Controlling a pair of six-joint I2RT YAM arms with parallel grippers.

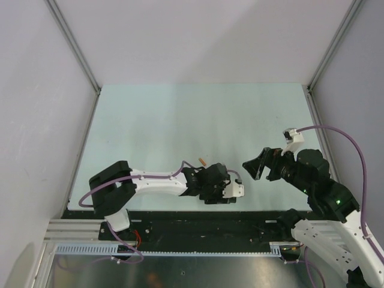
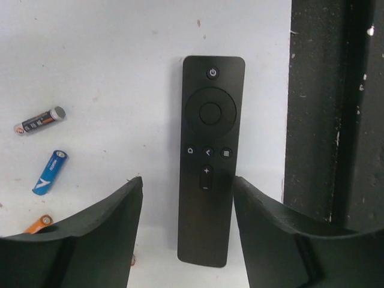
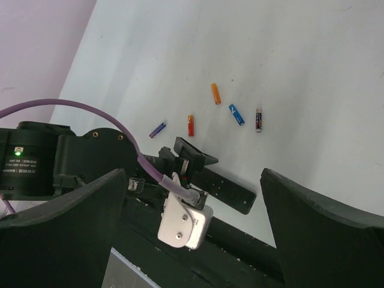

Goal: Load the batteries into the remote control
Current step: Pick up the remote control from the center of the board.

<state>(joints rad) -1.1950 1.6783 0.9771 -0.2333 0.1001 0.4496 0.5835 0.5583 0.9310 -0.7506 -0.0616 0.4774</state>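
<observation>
The remote control (image 2: 207,162) lies flat on the pale table with its button face up, so its battery recess does not show. My left gripper (image 2: 187,180) is open and straddles the remote's lower half. The right finger (image 2: 264,222) is at the remote's edge and the left finger (image 2: 102,228) stands a gap away. Loose batteries lie to its left: a dark grey one (image 2: 39,120), a blue one (image 2: 50,172) and an orange one (image 2: 37,225). My right gripper (image 1: 255,165) hangs open above the table to the right, holding nothing. Its view shows the remote (image 3: 231,187), a purple battery (image 3: 158,129) and a red battery (image 3: 191,125).
A black rail (image 2: 330,120) runs along the table's near edge, just right of the remote. The left arm's white wrist camera box (image 3: 185,223) sits between my right fingers' view and the remote. Grey walls close off the table's back and sides.
</observation>
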